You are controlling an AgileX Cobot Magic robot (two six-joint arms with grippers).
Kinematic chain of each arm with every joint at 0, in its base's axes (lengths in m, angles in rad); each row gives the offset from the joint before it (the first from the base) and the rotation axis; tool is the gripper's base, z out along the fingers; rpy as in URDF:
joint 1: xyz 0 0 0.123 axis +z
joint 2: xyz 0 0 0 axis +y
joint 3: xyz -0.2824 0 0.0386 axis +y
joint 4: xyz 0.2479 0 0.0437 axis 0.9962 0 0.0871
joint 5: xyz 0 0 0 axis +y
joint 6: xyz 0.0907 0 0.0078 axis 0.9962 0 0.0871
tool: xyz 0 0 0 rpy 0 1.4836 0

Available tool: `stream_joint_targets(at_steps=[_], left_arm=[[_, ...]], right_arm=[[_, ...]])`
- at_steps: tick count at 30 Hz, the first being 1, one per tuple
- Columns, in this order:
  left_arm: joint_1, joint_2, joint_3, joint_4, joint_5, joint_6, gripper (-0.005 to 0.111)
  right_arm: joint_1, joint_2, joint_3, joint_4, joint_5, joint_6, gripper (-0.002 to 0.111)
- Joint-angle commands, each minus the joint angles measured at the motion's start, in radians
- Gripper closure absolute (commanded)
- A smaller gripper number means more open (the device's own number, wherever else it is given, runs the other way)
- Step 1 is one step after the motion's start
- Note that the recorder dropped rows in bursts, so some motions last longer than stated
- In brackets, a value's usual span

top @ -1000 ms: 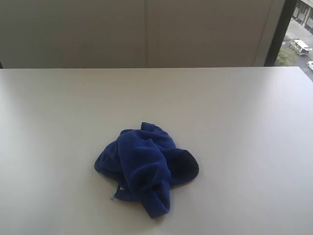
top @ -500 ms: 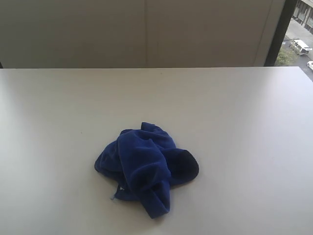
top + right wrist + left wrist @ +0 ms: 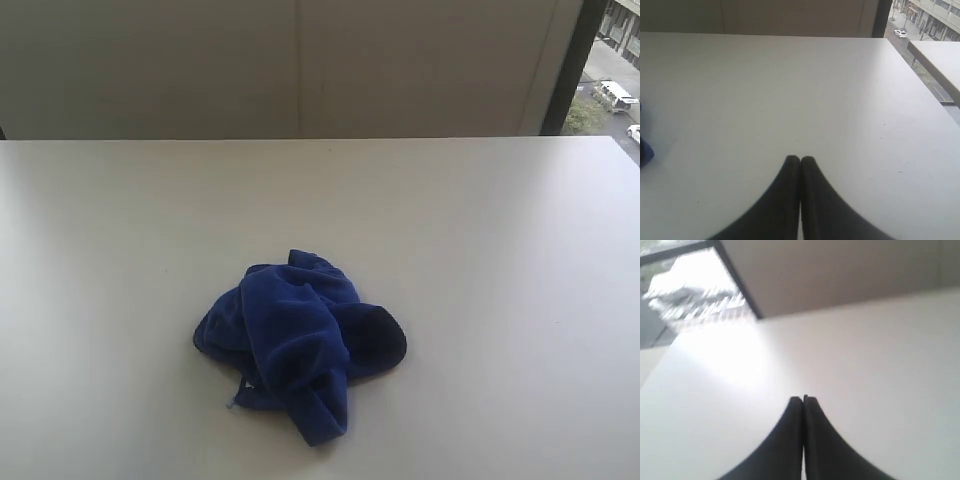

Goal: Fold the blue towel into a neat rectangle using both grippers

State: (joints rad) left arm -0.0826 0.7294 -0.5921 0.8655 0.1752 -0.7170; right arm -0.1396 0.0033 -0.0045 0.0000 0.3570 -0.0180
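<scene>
A: Seeing blue towel (image 3: 298, 345) bunched up near the middle of the table (image 3: 500, 250), exterior view.

B: Left wrist: left gripper (image 3: 803, 399) pinched shut over bare table. Right wrist: right gripper (image 3: 800, 159) shut too, empty. Could snag several layers in that wad.

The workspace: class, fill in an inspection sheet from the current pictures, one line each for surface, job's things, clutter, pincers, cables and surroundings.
surface: plain white table.
job's things: blue towel lies in a crumpled heap, not yet folded.
clutter: nothing seen.
pincers: left pincer shut, empty; right pincer shut, empty; neither touches the towel.
cables: nothing seen.
surroundings: beige wall behind the table; window at the far right, a parked vehicle outside.
</scene>
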Motion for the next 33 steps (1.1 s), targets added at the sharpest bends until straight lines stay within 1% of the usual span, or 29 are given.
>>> stream_joint_targets(at_steps=[1, 2, 3, 5, 6, 7, 8, 9, 10, 11, 12, 13, 15, 17, 18, 19, 20, 22, 24, 30, 33], left_arm=[[-0.022, 0.209, -0.084, -0.089, 0.278, 0.201, 0.107], [-0.038, 0.247, -0.118, -0.207, 0.288, 0.245, 0.107], [-0.056, 0.273, -0.145, -0.347, 0.301, 0.338, 0.107], [-0.114, 0.339, -0.200, -0.785, 0.378, 0.733, 0.107], [-0.136, 0.365, -0.215, -0.959, 0.437, 0.938, 0.107], [-0.167, 0.404, -0.220, -1.203, 0.491, 1.117, 0.107], [-0.188, 0.430, -0.222, -1.348, 0.538, 1.267, 0.107], [-0.211, 0.462, -0.222, -1.506, 0.565, 1.369, 0.107], [-0.248, 0.493, -0.222, -1.628, 0.585, 1.488, 0.107], [-0.274, 0.520, -0.222, -1.716, 0.582, 1.541, 0.107], [-0.311, 0.540, -0.222, -1.765, 0.565, 1.584, 0.107], [-0.352, 0.567, -0.222, -1.798, 0.521, 1.639, 0.107], [-0.429, 0.602, -0.222, -1.800, 0.432, 1.686, 0.103], [-0.504, 0.649, -0.222, -1.799, 0.346, 1.693, 0.092], [-0.529, 0.672, -0.222, -1.799, 0.317, 1.693, 0.087], [-0.562, 0.695, -0.222, -1.799, 0.280, 1.693, 0.077], [-0.579, 0.717, -0.222, -1.799, 0.259, 1.693, 0.071], [-0.606, 0.758, -0.222, -1.799, 0.212, 1.693, 0.058], [-0.618, 0.790, -0.222, -1.800, 0.182, 1.693, 0.053], [-0.625, 0.866, -0.222, -1.807, 0.170, 1.693, 0.053], [-0.628, 0.898, -0.222, -1.817, 0.119, 1.693, 0.053]], right_arm=[[0.001, -0.003, 0.005, 0.007, -0.011, -0.007, 0.108], [0.001, -0.003, 0.005, 0.007, -0.011, -0.007, 0.108], [0.001, -0.003, 0.005, 0.007, -0.011, -0.007, 0.108], [0.001, -0.003, 0.005, 0.007, -0.011, -0.007, 0.108], [0.001, -0.003, 0.005, 0.007, -0.011, -0.007, 0.108], [0.001, -0.003, 0.005, 0.007, -0.011, -0.007, 0.108], [0.001, -0.003, 0.005, 0.007, -0.011, -0.007, 0.108], [0.001, -0.003, 0.005, 0.007, -0.011, -0.007, 0.108], [0.001, -0.003, 0.005, 0.007, -0.011, -0.007, 0.108], [0.001, -0.003, 0.005, 0.007, -0.011, -0.007, 0.108], [0.001, -0.003, 0.005, 0.007, -0.011, -0.007, 0.108], [0.001, -0.003, 0.005, 0.007, -0.011, -0.007, 0.108], [0.001, -0.003, 0.005, 0.007, -0.011, -0.007, 0.108], [0.001, -0.003, 0.005, 0.007, -0.011, -0.007, 0.108], [0.001, -0.003, 0.005, 0.007, -0.011, -0.007, 0.108], [0.001, -0.003, 0.005, 0.007, -0.011, -0.007, 0.108], [0.001, -0.003, 0.005, 0.007, -0.011, -0.007, 0.108], [0.003, -0.003, 0.005, 0.007, -0.011, -0.007, 0.108], [0.010, -0.003, 0.005, 0.007, -0.011, -0.007, 0.108], [0.019, -0.003, 0.005, 0.007, -0.011, -0.007, 0.108], [0.019, -0.003, 0.005, 0.007, -0.011, -0.007, 0.108]])
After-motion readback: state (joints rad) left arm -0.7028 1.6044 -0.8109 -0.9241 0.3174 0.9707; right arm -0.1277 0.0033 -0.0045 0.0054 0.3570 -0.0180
